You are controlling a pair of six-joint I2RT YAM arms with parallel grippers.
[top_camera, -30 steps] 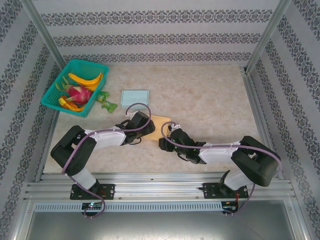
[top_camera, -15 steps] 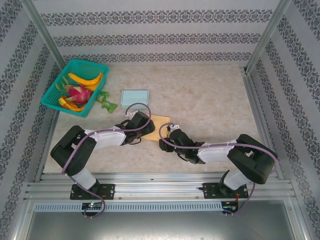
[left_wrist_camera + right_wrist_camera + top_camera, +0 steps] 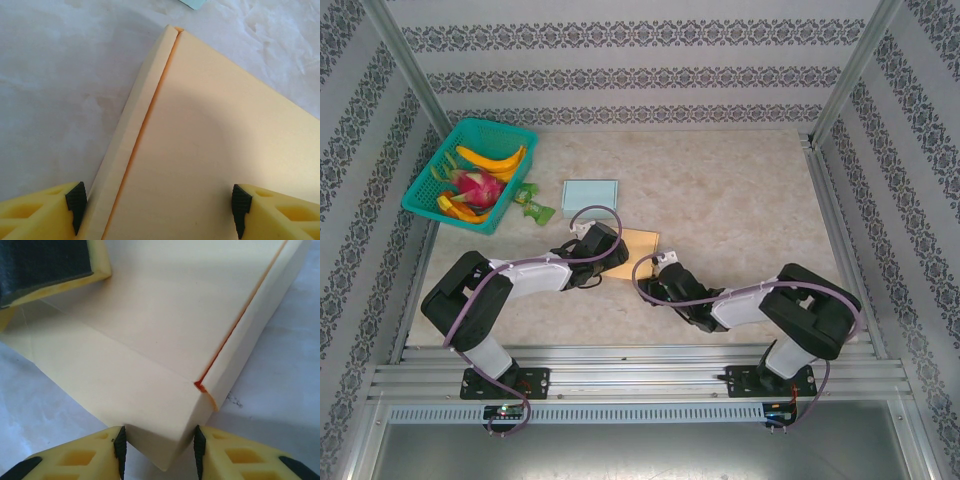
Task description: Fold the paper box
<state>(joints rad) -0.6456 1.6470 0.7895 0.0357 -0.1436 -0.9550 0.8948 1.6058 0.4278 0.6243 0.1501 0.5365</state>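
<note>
1. Pale orange paper box (image 3: pixel 638 243), lying flat on the table (image 3: pixel 750 190) near its middle, between both hands; narrow strips folded along orange creases on 2 opposite sides.
2. Right hand (image 3: pixel 159 445) clenched on the near corner, both pads seemingly against the paper. Risk: crushing or denting that corner through too hard a squeeze, or tearing at a crease under a sideways pull.
3. Left hand (image 3: pixel 157 210) spread wide over the left part, grasping nothing, 1 pad (image 3: pixel 76 200) against a folded strip. Risk: strip springing open if left unsupported.
4. Likely to skid over the smooth table if pushed by 1 hand without the other pinning it, spoiling the fold lines.
5. Blue card close by; further out: green basket (image 3: pixel 498 124) of fruit, well apart; little danger there.
</note>
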